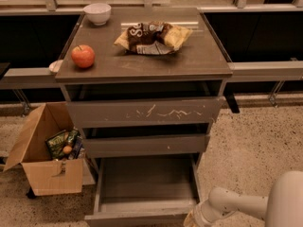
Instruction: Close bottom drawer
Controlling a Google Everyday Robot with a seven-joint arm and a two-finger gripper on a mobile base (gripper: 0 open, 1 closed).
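One bottom drawer (147,183), lowest of three, pulled out at 6 o'clock of your view, your gripper (192,219) at 5 o'clock beside its front's right corner, grip state you cannot tell.

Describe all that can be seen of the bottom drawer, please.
The bottom drawer is a wide, shallow grey-brown tray, the lowest of three in the cabinet. It looks like wood or laminate. It stands pulled far out and level, and nothing shows inside it. Its flat front has no handle and is partly cut off by the picture's lower edge. The gripper is at its front right corner; whether they touch cannot be told.
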